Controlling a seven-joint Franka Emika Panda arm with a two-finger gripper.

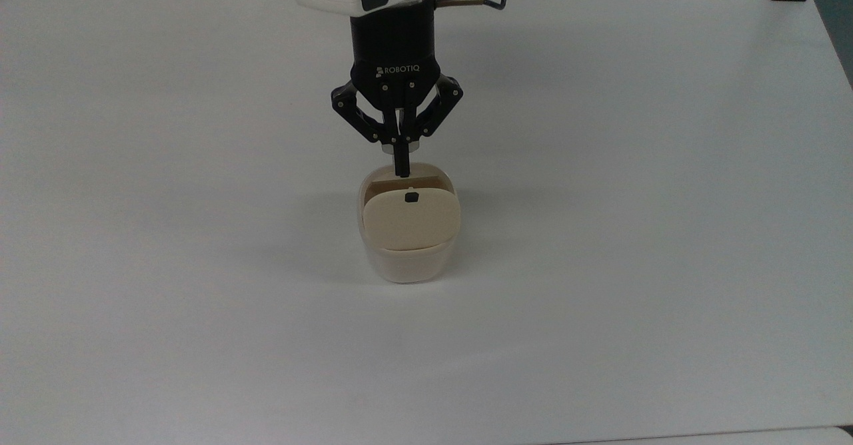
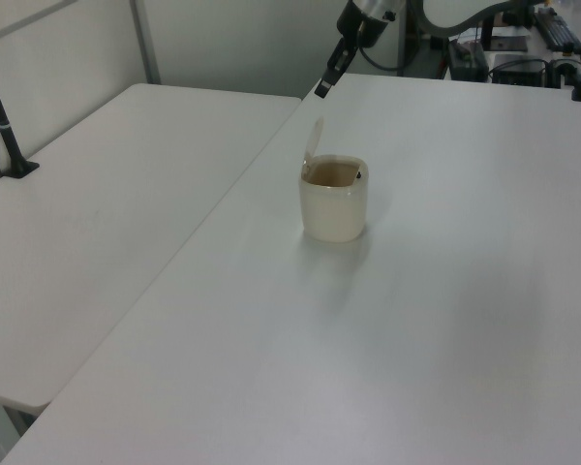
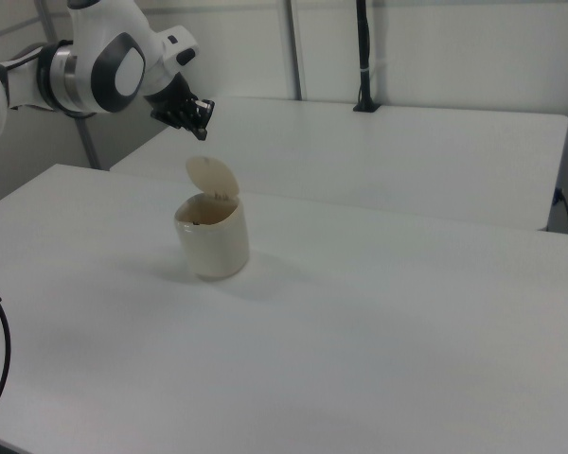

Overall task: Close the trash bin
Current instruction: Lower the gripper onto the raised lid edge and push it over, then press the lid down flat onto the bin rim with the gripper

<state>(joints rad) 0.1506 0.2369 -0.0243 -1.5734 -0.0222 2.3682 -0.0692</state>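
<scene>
The trash bin [image 1: 408, 232] is shown near the middle of the white tabletop [image 1: 633, 198], its hinged lid [image 3: 211, 176] raised nearly upright. The claw [image 1: 400, 168] is held above and apart from the lid, fingers drawn together with nothing between them. The bin is judged to be light, stiff plastic, liable to slide or tip if pushed sideways. No grasp is judged necessary: the lid's outer face, near its free edge, is best pressed downward.
</scene>
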